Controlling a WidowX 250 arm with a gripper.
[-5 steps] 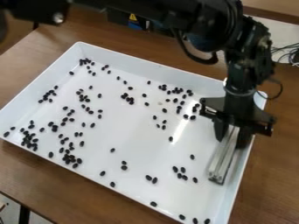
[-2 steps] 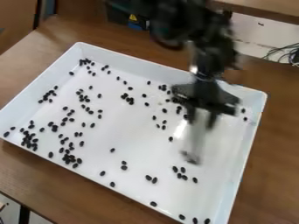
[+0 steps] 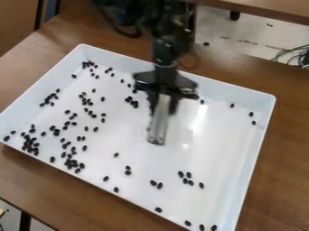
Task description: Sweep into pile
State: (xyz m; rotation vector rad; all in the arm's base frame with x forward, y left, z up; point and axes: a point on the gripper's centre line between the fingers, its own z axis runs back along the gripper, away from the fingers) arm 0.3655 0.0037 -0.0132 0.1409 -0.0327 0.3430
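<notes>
Over the upper middle of the white tray, my gripper (image 3: pixel 163 104) hangs down, shut on a silver metal sweeping tool (image 3: pixel 158 128). The tool slants down with its lower end at or just above the tray floor; whether it touches cannot be told. Black beans lie scattered over the left half, with dense clusters at the lower left (image 3: pixel 30 145) and lower middle-left (image 3: pixel 71 164). A small group of beans (image 3: pixel 131 103) sits just left of the gripper. Another loose group (image 3: pixel 188 179) lies lower right. The gripper and tool hide some of the floor behind them.
The tray's raised rim (image 3: pixel 259 149) surrounds the work area. It rests on a brown wooden table (image 3: pixel 287 180). Single beans lie by the upper right wall and several near the bottom right corner. Cables (image 3: pixel 296 56) show at the right edge.
My gripper and the tool have moved left from the tray's right side to its upper middle. Beans that lay around the upper middle have shifted or are now hidden.
</notes>
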